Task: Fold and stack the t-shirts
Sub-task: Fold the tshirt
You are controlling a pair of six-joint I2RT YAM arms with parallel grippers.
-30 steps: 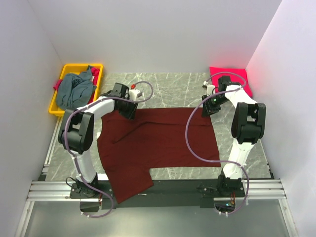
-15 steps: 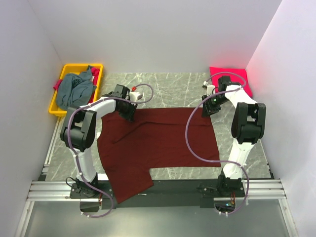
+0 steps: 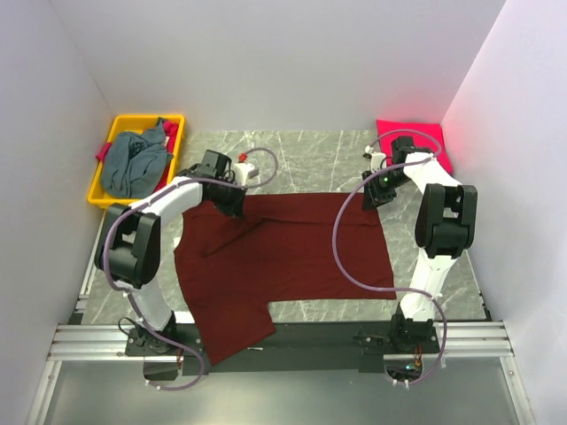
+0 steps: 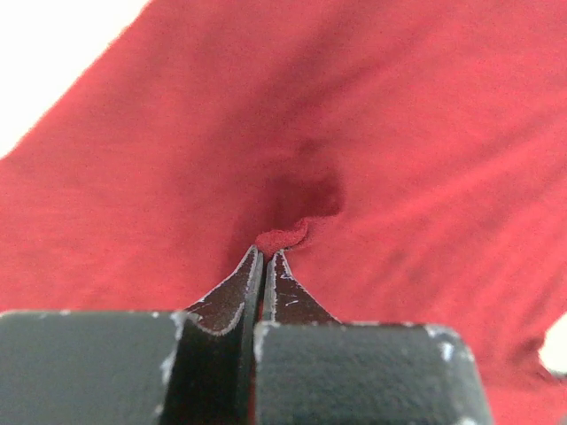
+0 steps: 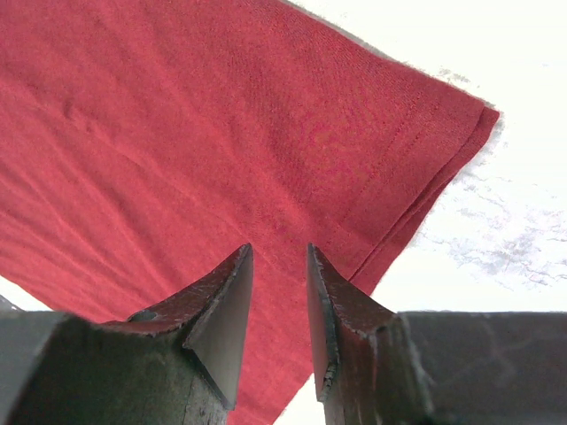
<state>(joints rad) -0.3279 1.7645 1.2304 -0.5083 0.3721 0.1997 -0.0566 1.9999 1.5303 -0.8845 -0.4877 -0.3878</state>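
The dark maroon t-shirt (image 3: 283, 257) lies spread on the marble table, one sleeve hanging over the near edge. My left gripper (image 3: 232, 209) is shut on a small pinch of its cloth (image 4: 282, 236) near the far left corner. My right gripper (image 3: 376, 197) is open just above the shirt's far right corner (image 5: 425, 168), with nothing between its jaws. The bright pink-red t-shirt (image 3: 415, 142) lies folded at the far right. The grey-blue t-shirt (image 3: 135, 164) is crumpled in the yellow bin.
The yellow plastic bin (image 3: 180, 121) stands at the far left, on the table. White walls close in on three sides. The arms' bases and a metal rail (image 3: 283, 341) run along the near edge.
My left gripper has shifted slightly along the shirt's far left corner, now pinching cloth. The right arm has not moved.
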